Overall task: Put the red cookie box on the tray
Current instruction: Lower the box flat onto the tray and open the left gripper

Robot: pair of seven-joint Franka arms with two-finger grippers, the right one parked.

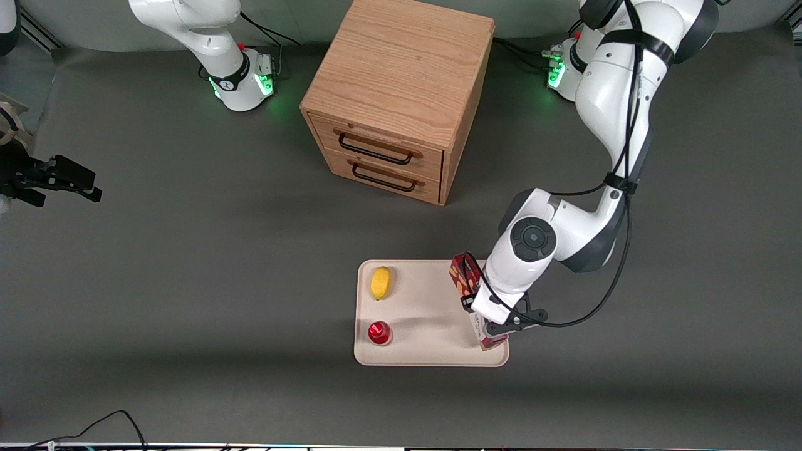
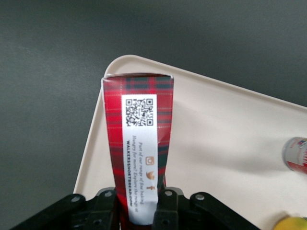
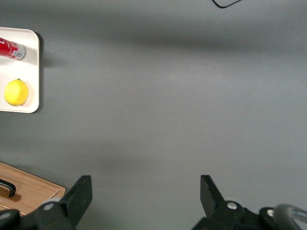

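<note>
The red cookie box is a long slim dark-red tartan box with a white label strip. It lies lengthwise over the cream-beige tray, along the tray's edge toward the working arm's end. My left gripper is shut on the box near its middle, with a black finger on each long side. One end of the box reaches close to a rounded corner of the tray. I cannot tell whether the box touches the tray or hangs just above it.
A yellow lemon and a small red-capped can sit on the tray's part toward the parked arm's end. A wooden two-drawer cabinet stands farther from the front camera than the tray. Grey mat lies all around.
</note>
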